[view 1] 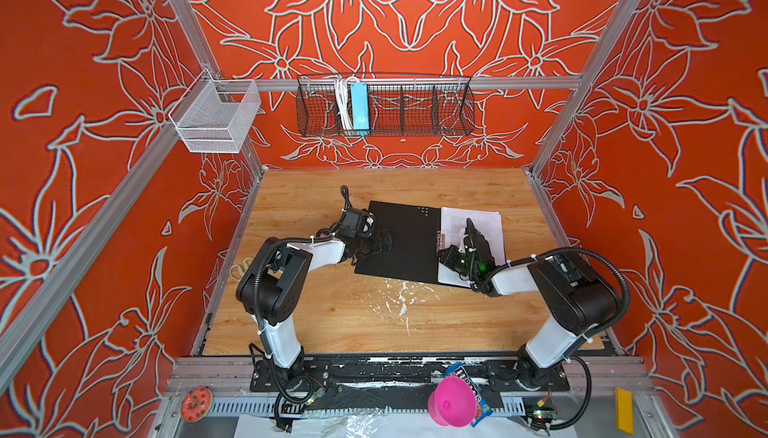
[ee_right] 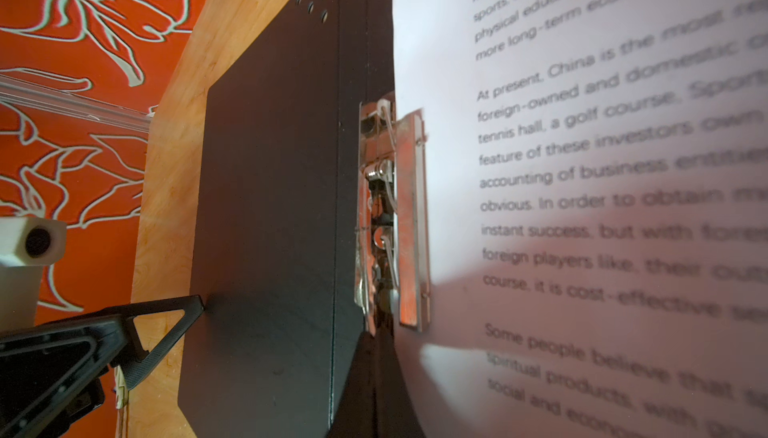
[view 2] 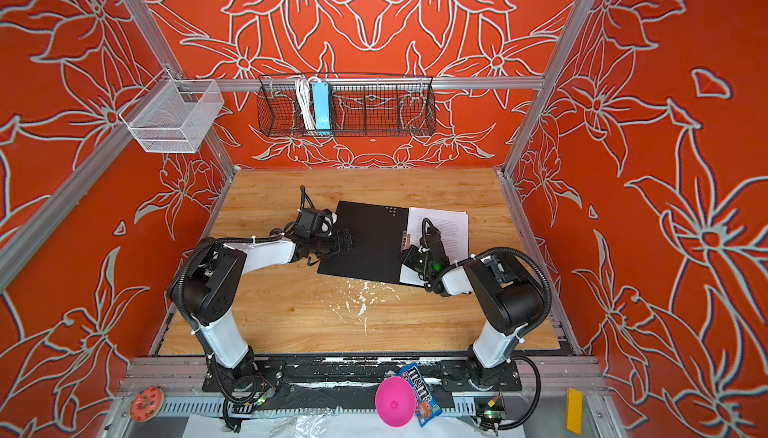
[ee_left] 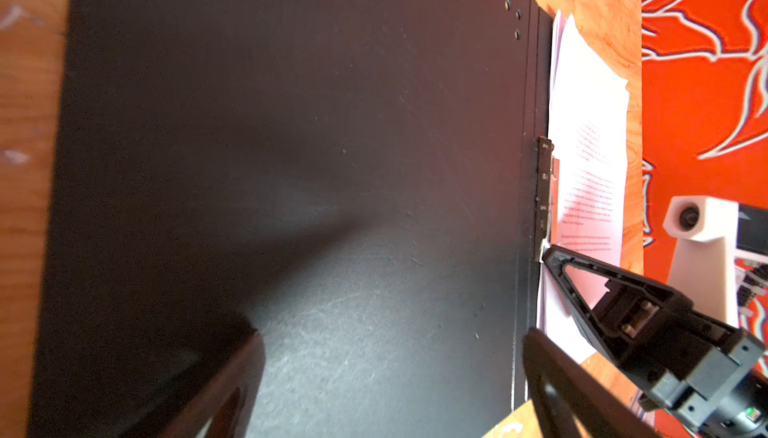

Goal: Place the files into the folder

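The folder [view 1: 399,245] [view 2: 365,245] lies open on the wooden table, black inside up. The files [view 1: 478,224] [view 2: 451,224], white sheets of printed text, lie stacked on its right half beside the metal spine clip [view 1: 439,240] [ee_right: 390,207]. My left gripper [view 1: 380,245] [ee_left: 390,340] is open over the left cover [ee_left: 291,124], with nothing between its fingers. My right gripper [view 1: 444,251] [ee_right: 376,340] is shut, its tips at the near end of the clip, next to the edge of the files [ee_right: 582,166]. In the right wrist view, one left finger [ee_right: 166,324] overlaps the cover's outer edge.
A black wire basket [view 1: 415,124] on the back wall holds a light-blue power strip [view 1: 359,108]. A white mesh basket [view 1: 216,120] hangs at the left. A pink cone [view 1: 451,400] and a sweets bag [view 1: 478,398] lie on the front rail. White marks [view 1: 399,294] spot the table.
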